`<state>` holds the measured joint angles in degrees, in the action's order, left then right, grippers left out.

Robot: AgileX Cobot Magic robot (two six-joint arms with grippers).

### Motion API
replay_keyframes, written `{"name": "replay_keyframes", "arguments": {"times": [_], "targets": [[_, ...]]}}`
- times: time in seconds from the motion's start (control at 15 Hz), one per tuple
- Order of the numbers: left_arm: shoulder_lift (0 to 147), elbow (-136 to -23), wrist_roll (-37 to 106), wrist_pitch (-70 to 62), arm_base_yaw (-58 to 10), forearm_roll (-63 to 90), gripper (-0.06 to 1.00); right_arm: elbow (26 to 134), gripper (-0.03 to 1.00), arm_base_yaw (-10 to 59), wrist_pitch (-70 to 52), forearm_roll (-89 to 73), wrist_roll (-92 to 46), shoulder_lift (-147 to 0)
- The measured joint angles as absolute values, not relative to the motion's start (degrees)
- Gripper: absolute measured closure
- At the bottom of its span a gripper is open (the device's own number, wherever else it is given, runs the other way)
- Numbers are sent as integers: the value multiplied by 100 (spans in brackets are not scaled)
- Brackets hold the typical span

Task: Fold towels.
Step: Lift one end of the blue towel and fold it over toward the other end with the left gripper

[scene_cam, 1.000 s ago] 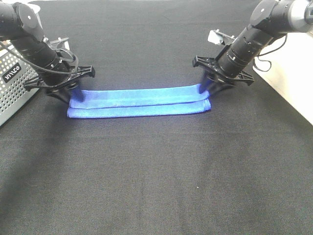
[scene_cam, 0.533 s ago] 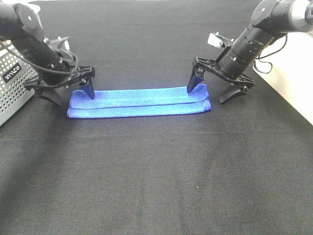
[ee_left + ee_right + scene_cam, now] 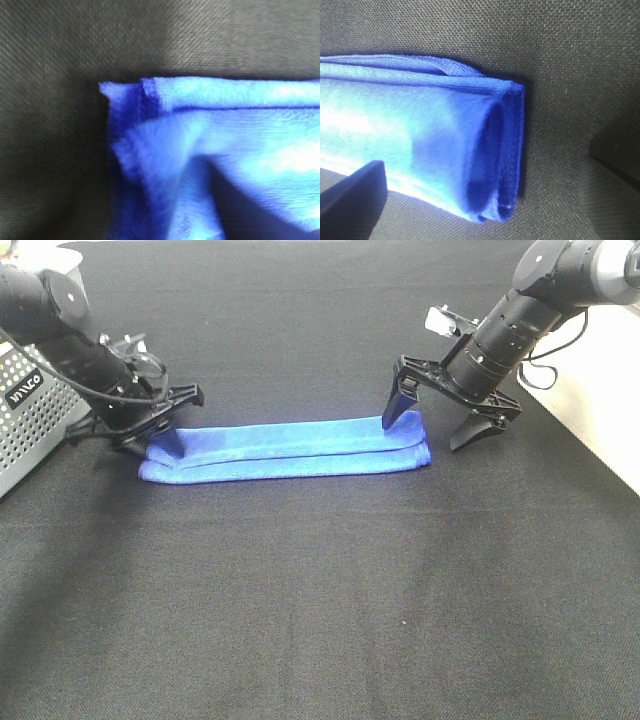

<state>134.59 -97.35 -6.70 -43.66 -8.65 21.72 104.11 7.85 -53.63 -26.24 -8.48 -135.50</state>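
Observation:
A blue towel lies folded into a long narrow strip across the black cloth. My left gripper is nearly shut and low over the towel's left end, with one finger on the fabric. The left wrist view shows that end's layered corner rumpled and close up, with no finger clearly in sight. My right gripper is open and straddles the towel's right end. Its near finger stands at the towel's back edge and the other finger is off the cloth. The right wrist view shows the rolled fold between the fingers.
A grey perforated plastic basket stands at the left edge, close behind my left arm. A white surface borders the black cloth on the right. Cables hang by the right arm.
The right gripper, shut on the towel's end a second ago, has opened. The left gripper has since dropped lower and shifted slightly right over the left end. The towel's left end looks slightly rumpled.

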Motion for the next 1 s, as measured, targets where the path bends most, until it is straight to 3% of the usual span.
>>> {"name": "replay_keyframes", "arguments": {"times": [0.07, 0.33, 0.53, 0.73, 1.0], "targets": [[13459, -9735, -676, -4372, -865, 2149, 87, 10411, 0, 785, -5363, -2624, -848, -13550], [13235, -10084, -951, -5139, -888, 1163, 87, 10411, 0, 785, -5523, -2624, -848, -13550], [12903, -11018, -1278, -6303, -917, 178, 87, 10411, 0, 785, -5689, -2618, -779, -13482], [12903, -11643, -1312, -6801, -1346, 281, 87, 10411, 0, 785, -5701, -2624, -693, -13184], [12926, -11740, -1541, -6509, -2017, 882, 87, 10422, 0, 785, -5724, -2590, -590, -12972]]}}
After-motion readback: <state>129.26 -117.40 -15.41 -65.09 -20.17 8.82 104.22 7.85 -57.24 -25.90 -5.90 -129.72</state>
